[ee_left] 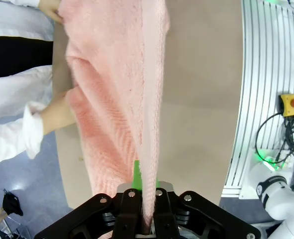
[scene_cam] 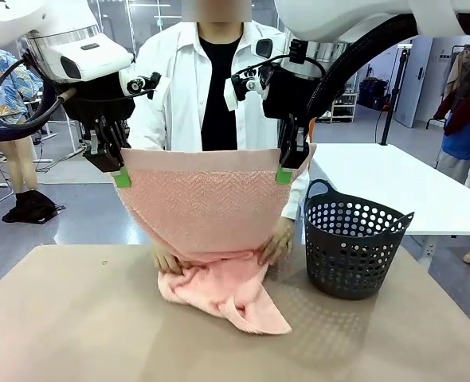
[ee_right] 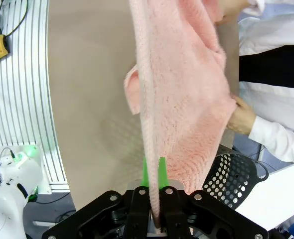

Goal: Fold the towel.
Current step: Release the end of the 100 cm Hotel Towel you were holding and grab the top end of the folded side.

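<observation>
One towel (scene_cam: pixel 203 207), pink terry, hung by its top band between two grippers, lower end heaped on table (scene_cam: pixel 60 318). Left gripper (scene_cam: pixel 122 177) clamped on one top corner, right gripper (scene_cam: pixel 284 175) clamped on the other, cloth pinched between green pads in both wrist views. Looks soft, limp and light; sags and bunches wherever unsupported; probably grippy, not fragile. Best taken at corners or along the plain band and kept taut. Lower part pinned near the table's far edge by a person's two hands (scene_cam: pixel 165 259). One basket (scene_cam: pixel 354 247) near, on the right.
</observation>
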### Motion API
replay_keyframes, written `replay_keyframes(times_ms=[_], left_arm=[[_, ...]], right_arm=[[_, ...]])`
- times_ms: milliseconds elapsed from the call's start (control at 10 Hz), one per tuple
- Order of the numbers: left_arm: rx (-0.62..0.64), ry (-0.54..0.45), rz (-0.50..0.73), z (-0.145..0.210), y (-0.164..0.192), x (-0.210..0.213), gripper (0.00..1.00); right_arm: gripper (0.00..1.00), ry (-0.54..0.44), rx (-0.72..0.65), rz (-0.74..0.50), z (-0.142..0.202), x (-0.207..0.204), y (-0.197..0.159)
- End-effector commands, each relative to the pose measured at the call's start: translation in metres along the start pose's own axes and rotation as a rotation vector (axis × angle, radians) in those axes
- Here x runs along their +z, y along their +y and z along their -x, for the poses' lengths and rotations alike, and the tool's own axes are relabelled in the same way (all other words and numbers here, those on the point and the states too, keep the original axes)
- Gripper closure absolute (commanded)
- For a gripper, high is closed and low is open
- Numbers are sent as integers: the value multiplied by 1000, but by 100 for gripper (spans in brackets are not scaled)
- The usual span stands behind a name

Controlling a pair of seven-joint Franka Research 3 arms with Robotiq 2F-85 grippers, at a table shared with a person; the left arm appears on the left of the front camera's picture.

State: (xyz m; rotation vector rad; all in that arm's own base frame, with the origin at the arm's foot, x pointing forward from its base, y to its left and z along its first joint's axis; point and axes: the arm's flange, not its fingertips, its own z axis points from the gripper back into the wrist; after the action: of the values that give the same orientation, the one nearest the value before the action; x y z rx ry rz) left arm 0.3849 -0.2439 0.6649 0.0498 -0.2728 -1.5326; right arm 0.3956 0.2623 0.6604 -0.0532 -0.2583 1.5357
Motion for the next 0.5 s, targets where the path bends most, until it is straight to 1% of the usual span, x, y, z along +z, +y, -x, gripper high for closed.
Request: replay_keyframes(times_ms=[0,400], left_arm=[[1,0,0,0,0,0,100],[1,0,0,0,0,0,100]], right_arm=[[100,1,0,2,0,0,0],[100,1,0,2,0,0,0]])
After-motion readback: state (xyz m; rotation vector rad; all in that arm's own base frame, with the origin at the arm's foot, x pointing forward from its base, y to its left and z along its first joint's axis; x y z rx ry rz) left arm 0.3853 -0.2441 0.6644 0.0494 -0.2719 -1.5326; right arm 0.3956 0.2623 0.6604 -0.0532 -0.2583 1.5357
